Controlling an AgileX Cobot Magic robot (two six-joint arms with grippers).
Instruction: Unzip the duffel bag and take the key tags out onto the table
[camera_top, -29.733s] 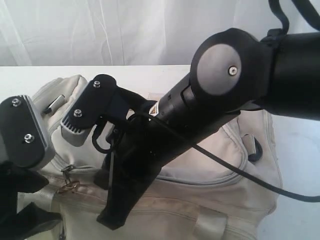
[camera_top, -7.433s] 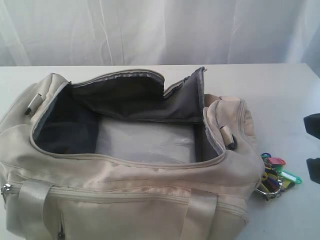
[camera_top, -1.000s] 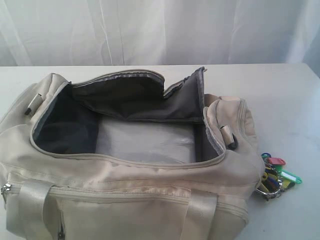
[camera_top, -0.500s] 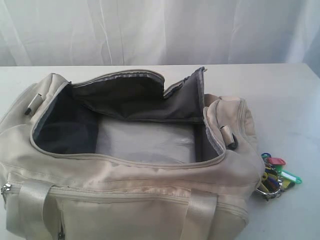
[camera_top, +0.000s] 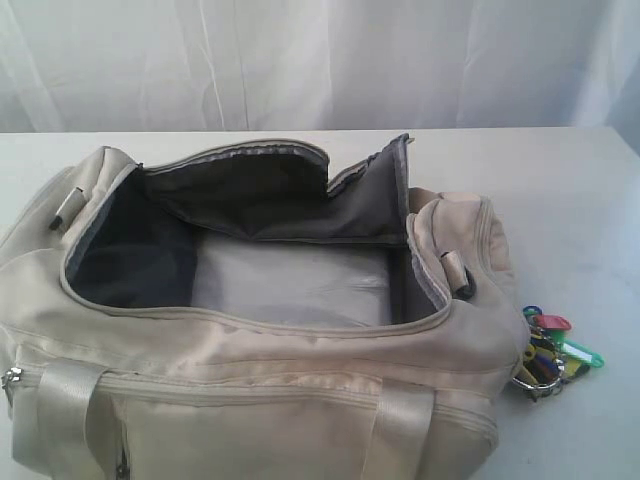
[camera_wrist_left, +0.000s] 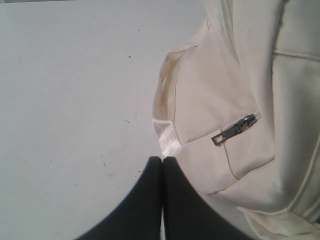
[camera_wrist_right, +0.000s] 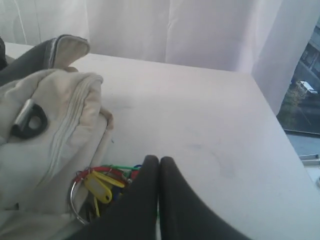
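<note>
Duffel bag (camera_top: 250, 400) gaping open on the table (camera_top: 560, 190), key tags (camera_top: 548, 352) just beside its end, my left gripper (camera_wrist_left: 162, 161) and right gripper (camera_wrist_right: 159, 161) closed, empty

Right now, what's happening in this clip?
The duffel bag lies unzipped, its main compartment gaping and looking empty. The key tags sit on the table beside the bag's end, so the job looks done. Neither arm is handling anything: the left gripper, jaws shut, is over the table next to a zipped side pocket, and the right gripper, jaws shut and empty, is near the tags.
</note>
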